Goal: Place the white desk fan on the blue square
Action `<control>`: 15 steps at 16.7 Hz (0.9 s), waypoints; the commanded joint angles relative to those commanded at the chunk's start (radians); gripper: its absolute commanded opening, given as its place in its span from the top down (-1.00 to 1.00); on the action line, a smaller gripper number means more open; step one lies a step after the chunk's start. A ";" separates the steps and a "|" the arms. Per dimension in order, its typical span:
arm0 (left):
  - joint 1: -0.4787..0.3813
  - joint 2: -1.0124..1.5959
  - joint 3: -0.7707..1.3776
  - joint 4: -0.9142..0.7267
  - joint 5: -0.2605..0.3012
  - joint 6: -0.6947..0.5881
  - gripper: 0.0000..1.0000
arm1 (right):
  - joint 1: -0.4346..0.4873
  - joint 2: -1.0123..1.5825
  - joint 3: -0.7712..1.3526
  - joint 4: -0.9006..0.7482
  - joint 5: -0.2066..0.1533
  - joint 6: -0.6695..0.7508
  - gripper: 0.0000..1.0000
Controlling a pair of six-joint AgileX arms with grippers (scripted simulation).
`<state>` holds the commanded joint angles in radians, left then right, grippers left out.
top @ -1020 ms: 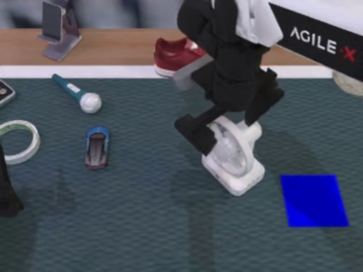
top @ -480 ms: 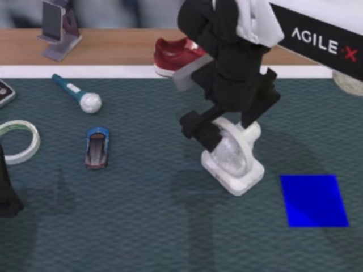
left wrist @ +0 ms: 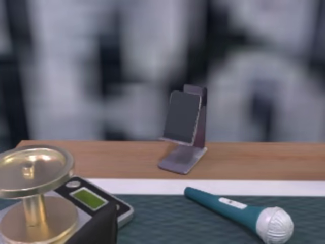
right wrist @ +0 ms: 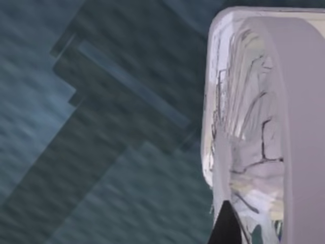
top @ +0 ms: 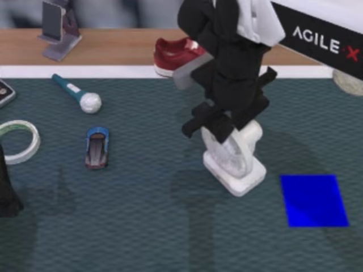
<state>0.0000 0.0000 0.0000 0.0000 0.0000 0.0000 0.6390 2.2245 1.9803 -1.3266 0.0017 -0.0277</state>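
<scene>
Top view shows the white desk fan [top: 235,161] upright on the green worktop [top: 142,226], its round grilled head above a rounded-square base, standing near the blue square [top: 313,199] but apart from it, toward the left. White letters reading "AGILE X" mark the right arm's link. That arm reaches down from the upper right, and its black right end effector [top: 227,124] sits pinched on the fan's head. Right wrist view shows the grille [right wrist: 254,132] very close. The left end effector [top: 7,195] stays parked at the left edge; whether its fingers are spread cannot be told.
</scene>
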 joint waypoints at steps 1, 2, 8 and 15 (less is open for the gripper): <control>0.000 0.000 0.000 0.000 0.000 0.000 -1.00 | 0.000 0.000 0.000 0.000 0.000 0.000 1.00; 0.000 0.000 0.000 0.000 0.000 0.000 -1.00 | 0.000 0.000 0.000 0.000 0.000 0.000 1.00; 0.000 0.000 0.000 0.000 0.000 0.000 -1.00 | 0.000 0.000 0.000 0.000 0.000 0.000 1.00; 0.000 0.000 0.000 0.000 0.000 0.000 -1.00 | 0.002 0.016 0.169 -0.142 0.000 0.001 1.00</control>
<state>0.0000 0.0000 0.0000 0.0000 0.0000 0.0000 0.6413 2.2406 2.1490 -1.4684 0.0017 -0.0270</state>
